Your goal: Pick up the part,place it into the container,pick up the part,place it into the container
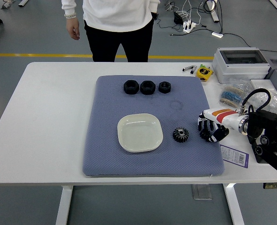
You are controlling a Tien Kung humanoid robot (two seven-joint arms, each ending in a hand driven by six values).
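Note:
A dark metal gear [180, 135] lies on the blue-grey mat [105, 150], just right of the empty cream square dish [139, 132]. Three black nut-like parts [147, 87] sit in a row at the mat's far side. My right hand [207, 131] hovers low over the mat's right edge, a short way right of the gear and apart from it, fingers mostly curled closed, holding nothing. My left arm does not show.
A person in a white top and black trousers [118, 28] stands at the far edge, hands hanging at their sides. A grey box [241, 63], a yellow tape measure [204, 72], bagged parts [232, 97] and a purple label [234, 156] crowd the table's right side.

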